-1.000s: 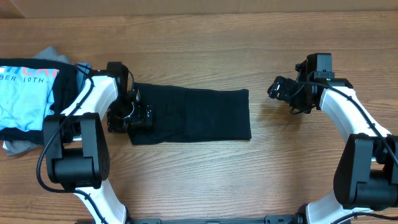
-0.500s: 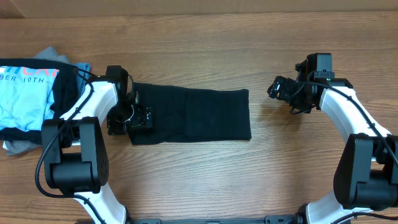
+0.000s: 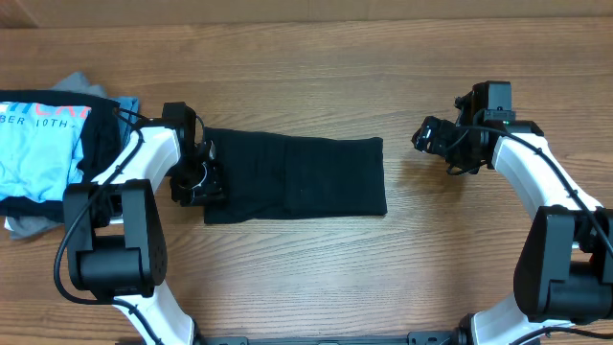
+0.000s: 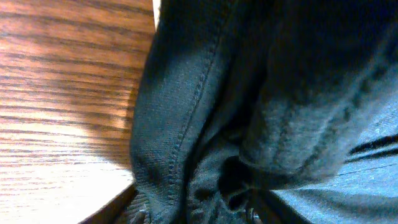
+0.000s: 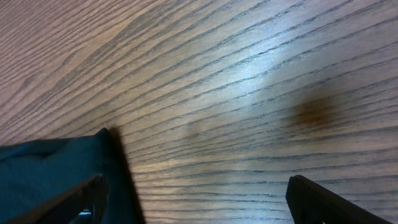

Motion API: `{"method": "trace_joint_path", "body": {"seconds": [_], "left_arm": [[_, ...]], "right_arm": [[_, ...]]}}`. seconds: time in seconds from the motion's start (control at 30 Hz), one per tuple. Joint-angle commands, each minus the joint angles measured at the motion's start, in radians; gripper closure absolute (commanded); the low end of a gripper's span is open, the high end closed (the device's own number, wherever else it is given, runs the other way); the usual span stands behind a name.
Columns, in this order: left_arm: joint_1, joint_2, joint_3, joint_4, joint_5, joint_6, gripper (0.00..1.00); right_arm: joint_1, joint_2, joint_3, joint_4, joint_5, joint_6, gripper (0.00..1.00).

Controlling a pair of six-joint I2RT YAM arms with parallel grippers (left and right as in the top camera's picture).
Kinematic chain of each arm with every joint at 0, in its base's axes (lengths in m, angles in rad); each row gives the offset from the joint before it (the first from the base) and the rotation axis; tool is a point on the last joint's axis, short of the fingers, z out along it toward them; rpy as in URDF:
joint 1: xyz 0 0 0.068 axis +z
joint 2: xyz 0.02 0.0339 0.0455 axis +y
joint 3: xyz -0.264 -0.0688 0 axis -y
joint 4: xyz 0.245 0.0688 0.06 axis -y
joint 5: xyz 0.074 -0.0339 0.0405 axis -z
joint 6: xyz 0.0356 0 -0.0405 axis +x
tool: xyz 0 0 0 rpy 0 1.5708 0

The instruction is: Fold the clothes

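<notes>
Overhead: black garment [image 3: 306, 177] lies flat on the surface [image 3: 316, 278], already a narrow folded strip, long axis running 9 o'clock to 3 o'clock, roughly mid-table and left of centre. Left hand [image 3: 196, 180] sits right on the strip's 9 o'clock short end, touching fabric, so the whole garment stretches away from it toward 3 o'clock. In the left wrist view the dark cloth [image 4: 261, 93] fills about the right two-thirds of the frame, bunched at the bottom where the jaws would be. Jaws are only partway together and still closing, not yet clamped on the fabric. Right hand [image 3: 431, 136] is off the cloth, a little past the 3 o'clock short end and slightly toward 12, near but not touching. Its fingers [image 5: 311, 196] stand wide apart with nothing between them, and only a garment corner [image 5: 50, 168] shows at the lower left of that wrist view. Left arm is clearly the nearer one. Judgement: the next fold probably carries the 9 o'clock end over toward 3 o'clock, along the long axis. Light blue T-shirt [image 3: 38, 153] and grey garment [image 3: 29, 225] are piled at far 9 o'clock, apart from the strip.
</notes>
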Motion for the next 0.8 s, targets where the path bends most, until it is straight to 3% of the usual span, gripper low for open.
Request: {"method": "trace_joint_path", "body": {"seconds": [0.0,0.03,0.07,0.3,0.77], "left_arm": [[-0.002,0.035,-0.027,0.029,0.027,0.007,0.8],[-0.002,0.035,-0.027,0.033,0.027,0.007,0.93],[-0.002,0.035,-0.027,0.032,0.027,0.007,0.96],[-0.002,0.035,0.061,-0.027,0.023,0.007,0.96],[-0.022,0.035,0.401,-0.232,0.017,-0.005,0.96]], "right_arm": [[0.001,-0.004,0.009,0.003,-0.007,0.0,0.05],[0.001,-0.004,0.009,0.003,-0.007,0.0,0.05],[0.001,-0.004,0.009,0.004,-0.007,0.0,0.05],[0.001,-0.004,0.009,0.006,-0.007,0.0,0.05],[0.001,-0.004,0.009,0.006,-0.007,0.0,0.05]]}}
